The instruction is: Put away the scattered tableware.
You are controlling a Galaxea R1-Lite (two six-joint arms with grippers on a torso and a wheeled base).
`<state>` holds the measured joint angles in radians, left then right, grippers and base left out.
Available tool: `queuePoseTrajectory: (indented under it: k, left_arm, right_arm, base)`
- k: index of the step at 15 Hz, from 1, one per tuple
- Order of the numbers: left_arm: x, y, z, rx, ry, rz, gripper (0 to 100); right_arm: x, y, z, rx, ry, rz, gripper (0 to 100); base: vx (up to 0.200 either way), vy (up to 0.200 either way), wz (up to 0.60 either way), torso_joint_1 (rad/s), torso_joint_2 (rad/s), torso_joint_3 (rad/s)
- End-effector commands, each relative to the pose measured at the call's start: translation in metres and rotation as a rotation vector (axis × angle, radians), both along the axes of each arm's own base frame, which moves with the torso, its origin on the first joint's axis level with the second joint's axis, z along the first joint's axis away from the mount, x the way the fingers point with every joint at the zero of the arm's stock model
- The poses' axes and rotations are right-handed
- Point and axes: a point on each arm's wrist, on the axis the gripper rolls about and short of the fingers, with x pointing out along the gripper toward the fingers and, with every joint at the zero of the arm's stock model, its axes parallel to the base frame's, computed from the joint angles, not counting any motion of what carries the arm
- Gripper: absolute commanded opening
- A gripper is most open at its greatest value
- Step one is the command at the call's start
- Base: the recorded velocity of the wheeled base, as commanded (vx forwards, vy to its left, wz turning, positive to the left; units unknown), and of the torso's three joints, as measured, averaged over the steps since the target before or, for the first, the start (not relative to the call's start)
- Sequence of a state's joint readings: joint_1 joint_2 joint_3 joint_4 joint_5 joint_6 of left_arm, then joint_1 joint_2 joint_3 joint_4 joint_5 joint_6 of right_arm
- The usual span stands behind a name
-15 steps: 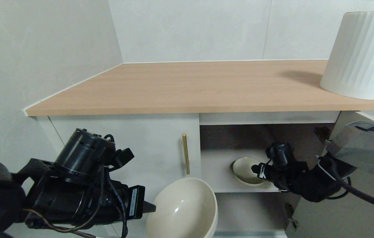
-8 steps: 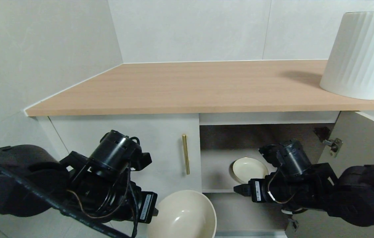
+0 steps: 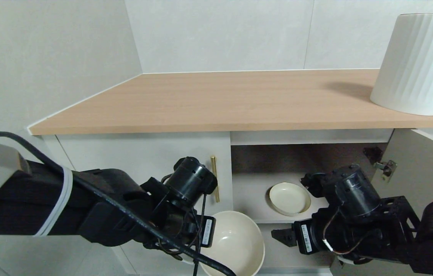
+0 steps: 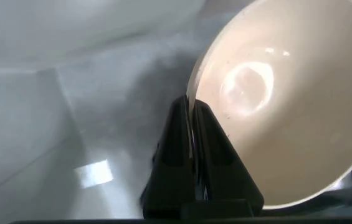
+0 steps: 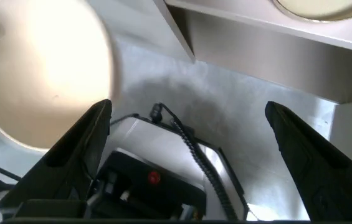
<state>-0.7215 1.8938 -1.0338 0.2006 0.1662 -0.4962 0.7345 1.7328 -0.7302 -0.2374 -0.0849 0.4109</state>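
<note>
Wooden worktop (image 3: 216, 99) above, cupboard below with its right door swung open. Small plate (image 3: 289, 197) already lying on the shelf (image 3: 247, 195) inside. Left pincer (image 4: 191, 109) clamped tight on the rim of the cream bowl (image 3: 233, 245), at 9 o'clock in the head view. Right pincer (image 5: 185, 118) spread wide, gripping nothing, at 3 o'clock of the bowl.

Step in hand: stowing the bowl. Next, probably: lift toward 1 o'clock, clear the shelf edge, set down beside the plate.

Since a second ago: bowl carried rightward toward the opening; right pincer drawn back off the plate and raised.
</note>
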Motion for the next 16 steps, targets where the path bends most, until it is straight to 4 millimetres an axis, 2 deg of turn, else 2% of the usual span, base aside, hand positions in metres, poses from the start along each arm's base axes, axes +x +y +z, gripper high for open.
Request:
queuePoseTrajectory:
  k: [1, 6, 16]
  left_arm:
    - [-0.003, -0.007, 0.000, -0.016, -0.014, 0.005, 0]
    - [-0.009, -0.011, 0.006, -0.023, -0.036, -0.003, 0]
    - [-0.020, -0.018, 0.006, -0.028, -0.027, -0.027, 0]
  right_arm:
    - [-0.002, 0.007, -0.009, -0.027, 0.015, 0.015, 100]
    - [0.002, 0.016, -0.023, -0.067, 0.027, -0.001, 100]
    - [0.007, 0.021, -0.027, -0.047, 0.008, -0.009, 100]
  base:
    - [0.000, 0.000, 0.00, 0.000, 0.00, 0.000]
    - [0.000, 0.000, 0.00, 0.000, 0.00, 0.000]
    - [0.000, 0.000, 0.00, 0.000, 0.00, 0.000]
